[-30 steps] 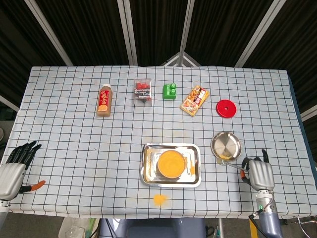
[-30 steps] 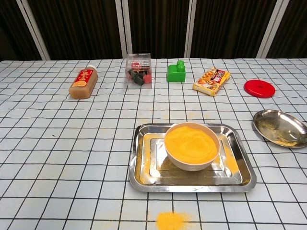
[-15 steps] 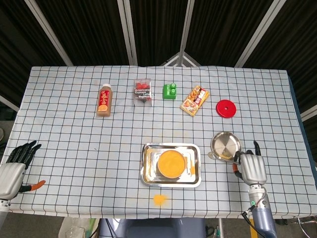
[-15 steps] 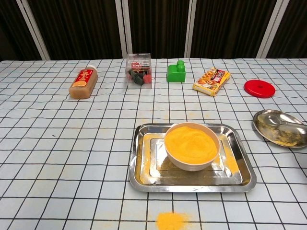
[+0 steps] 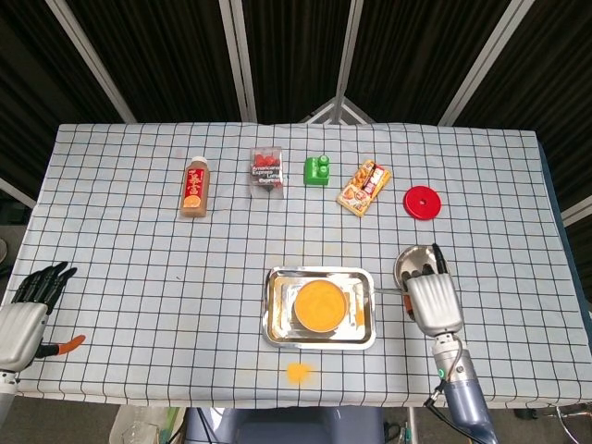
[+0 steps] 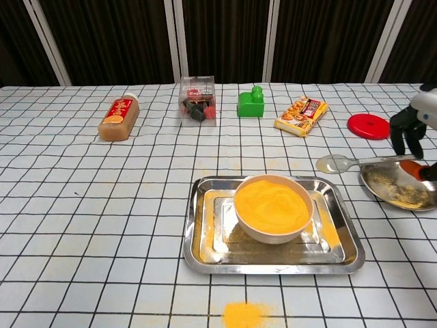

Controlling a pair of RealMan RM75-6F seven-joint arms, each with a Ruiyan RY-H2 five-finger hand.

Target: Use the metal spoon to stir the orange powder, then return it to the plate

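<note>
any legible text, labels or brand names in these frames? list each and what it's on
None can be read with confidence.
Clear box: red label with white lettering, too blurred.
Snack packet: print too small.
Orange bottle: red label with a vertical script, blurred.
Green block, red lid, bowl, tray, plate, spoon: no text visible.
</note>
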